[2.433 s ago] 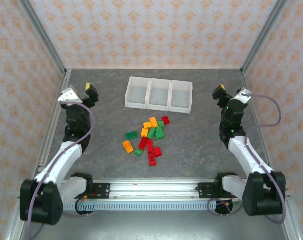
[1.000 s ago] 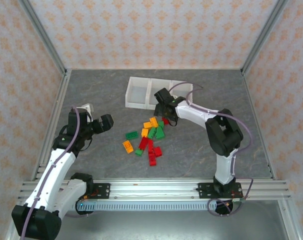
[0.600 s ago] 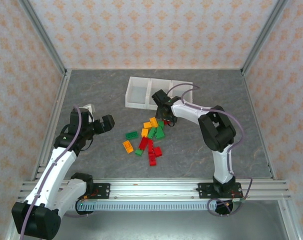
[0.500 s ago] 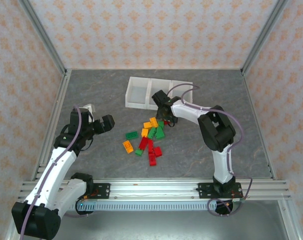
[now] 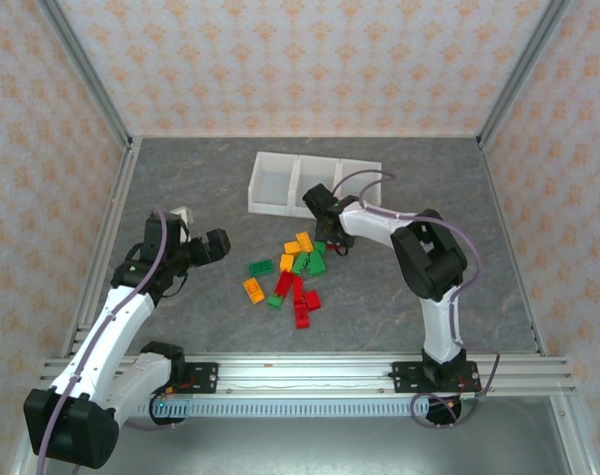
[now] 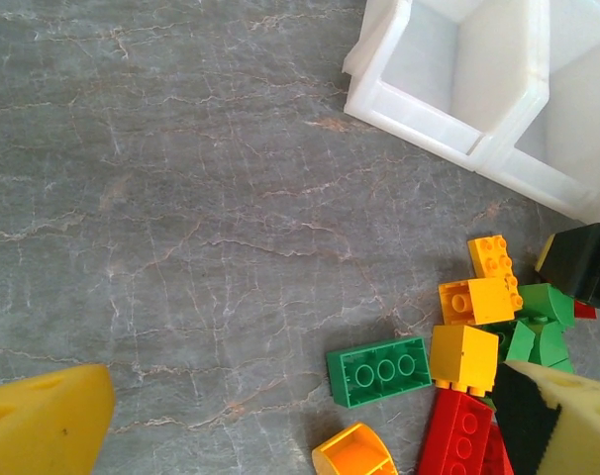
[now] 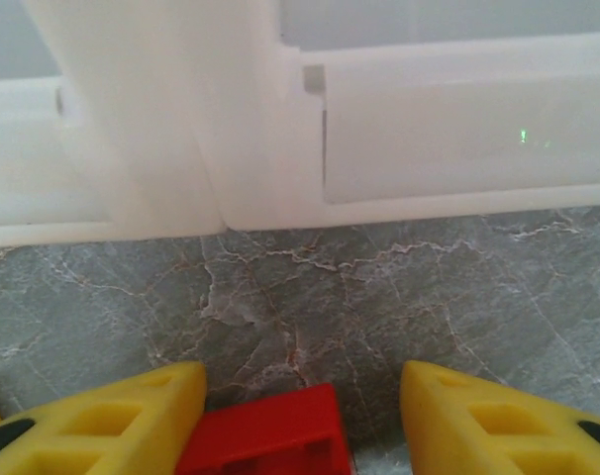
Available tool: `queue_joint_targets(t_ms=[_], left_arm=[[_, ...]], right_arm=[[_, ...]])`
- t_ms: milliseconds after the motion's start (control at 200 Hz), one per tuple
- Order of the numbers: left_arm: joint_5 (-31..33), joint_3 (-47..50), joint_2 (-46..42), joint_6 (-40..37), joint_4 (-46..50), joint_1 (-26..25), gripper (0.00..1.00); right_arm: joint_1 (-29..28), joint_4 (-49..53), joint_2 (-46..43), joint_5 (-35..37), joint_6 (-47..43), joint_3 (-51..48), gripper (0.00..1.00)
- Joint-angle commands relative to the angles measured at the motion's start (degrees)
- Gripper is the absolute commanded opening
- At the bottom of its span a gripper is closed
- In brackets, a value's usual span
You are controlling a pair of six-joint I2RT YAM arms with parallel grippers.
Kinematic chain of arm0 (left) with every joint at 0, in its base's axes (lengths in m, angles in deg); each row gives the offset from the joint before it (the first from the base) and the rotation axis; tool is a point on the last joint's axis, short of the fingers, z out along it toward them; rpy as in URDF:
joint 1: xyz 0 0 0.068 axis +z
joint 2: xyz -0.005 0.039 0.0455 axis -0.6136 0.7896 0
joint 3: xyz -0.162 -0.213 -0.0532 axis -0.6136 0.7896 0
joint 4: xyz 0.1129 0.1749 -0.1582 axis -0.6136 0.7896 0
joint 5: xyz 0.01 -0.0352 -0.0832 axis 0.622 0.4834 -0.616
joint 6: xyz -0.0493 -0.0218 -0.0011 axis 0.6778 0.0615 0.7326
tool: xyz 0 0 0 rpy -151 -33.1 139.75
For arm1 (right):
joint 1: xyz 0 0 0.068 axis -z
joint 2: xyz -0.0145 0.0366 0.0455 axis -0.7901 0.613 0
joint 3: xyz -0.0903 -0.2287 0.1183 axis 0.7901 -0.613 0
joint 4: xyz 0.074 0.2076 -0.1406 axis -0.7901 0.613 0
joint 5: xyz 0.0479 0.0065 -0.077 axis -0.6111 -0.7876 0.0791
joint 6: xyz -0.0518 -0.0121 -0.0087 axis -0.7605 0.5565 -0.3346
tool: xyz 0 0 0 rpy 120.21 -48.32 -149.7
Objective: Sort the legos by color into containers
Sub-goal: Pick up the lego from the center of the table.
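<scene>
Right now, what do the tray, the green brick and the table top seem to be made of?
Tray: translucent white plastic, probably; its thin walls glow softly. Green brick: hard moulded plastic, glossy, with round studs. Table top: grey, veined like stone, though possibly a printed laminate.

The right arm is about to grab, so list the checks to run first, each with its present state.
1. Right gripper open: ok.
2. Red brick between its fingers: ok.
3. Fingers low enough to close on the brick: cannot tell.
4. Tray wall apart from the fingers, bare table between: ok.
5. Left gripper open and apart from the right one: ok.
</scene>
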Motion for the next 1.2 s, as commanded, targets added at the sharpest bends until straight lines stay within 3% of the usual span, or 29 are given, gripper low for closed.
queue_joint_targets(t_ms=[0, 365, 756, 1026, 1196], left_arm=[[0.6, -0.2, 0.2, -0.9, 1.1, -0.5, 0.99], [0.9, -0.2, 0.2, -0.9, 1.3, -1.0, 0.99], [0.9, -0.3, 0.6, -0.8, 1.4, -1.3, 0.99], [-0.9, -0.4, 0.6, -1.5, 1.3, -1.6, 0.99], [-3.7, -0.2, -2.6, -2.4, 0.4, -1.8, 0.99]], right_arm=[[-0.4, 2.1, -2.5, 3.0, -0.1, -2.5, 0.52], [-0.4, 0.4, -6.2, 2.9, 0.5, -7.1, 0.38], [-0.4, 2.4, -10.2, 2.6, 0.0, -5.4, 0.20], [-0.5, 3.7, -19.0, 6.4, -3.4, -0.3, 0.21], [2.5, 2.6, -18.3, 8.5, -9.4, 3.8, 0.22]])
